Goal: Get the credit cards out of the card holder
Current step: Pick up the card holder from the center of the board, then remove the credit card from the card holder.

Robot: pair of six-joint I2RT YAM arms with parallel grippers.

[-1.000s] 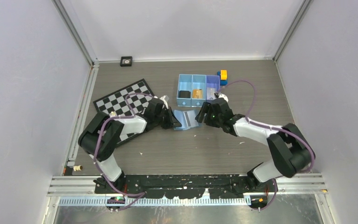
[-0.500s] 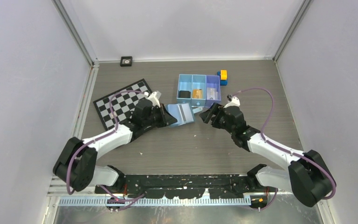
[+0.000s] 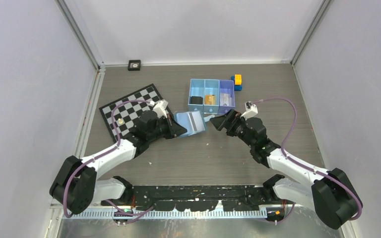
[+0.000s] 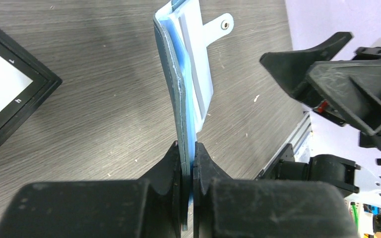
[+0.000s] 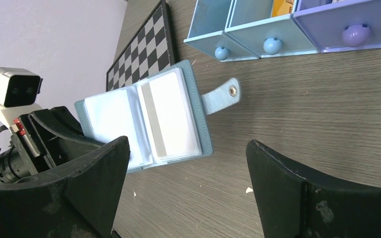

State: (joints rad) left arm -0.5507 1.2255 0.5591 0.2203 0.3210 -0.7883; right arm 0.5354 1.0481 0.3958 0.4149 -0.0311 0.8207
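The blue card holder (image 3: 190, 121) is held open and tilted above the table, snap strap (image 5: 221, 96) pointing toward the tray. My left gripper (image 3: 179, 130) is shut on its near-left edge (image 4: 188, 154). Inside, the light blue pockets show a pale credit card (image 5: 174, 113) with a grey stripe in the right-hand pocket; the left-hand pocket (image 5: 110, 117) looks white. My right gripper (image 3: 217, 122) is open just right of the holder, its wide-spread fingers (image 5: 104, 168) holding nothing. In the left wrist view the holder (image 4: 185, 74) stands edge-on.
A blue three-compartment tray (image 3: 211, 82) stands behind the holder, with a tan-brown item (image 3: 209, 98) in its middle bin and a dark one (image 3: 195, 99) on the left. Yellow-and-blue blocks (image 3: 237, 82) sit beside it. A checkerboard (image 3: 121, 109) lies at the left.
The right gripper has opened wider and come off the holder's right edge. The left gripper has drawn the holder slightly back and left, and both arms' elbows have swung outward.
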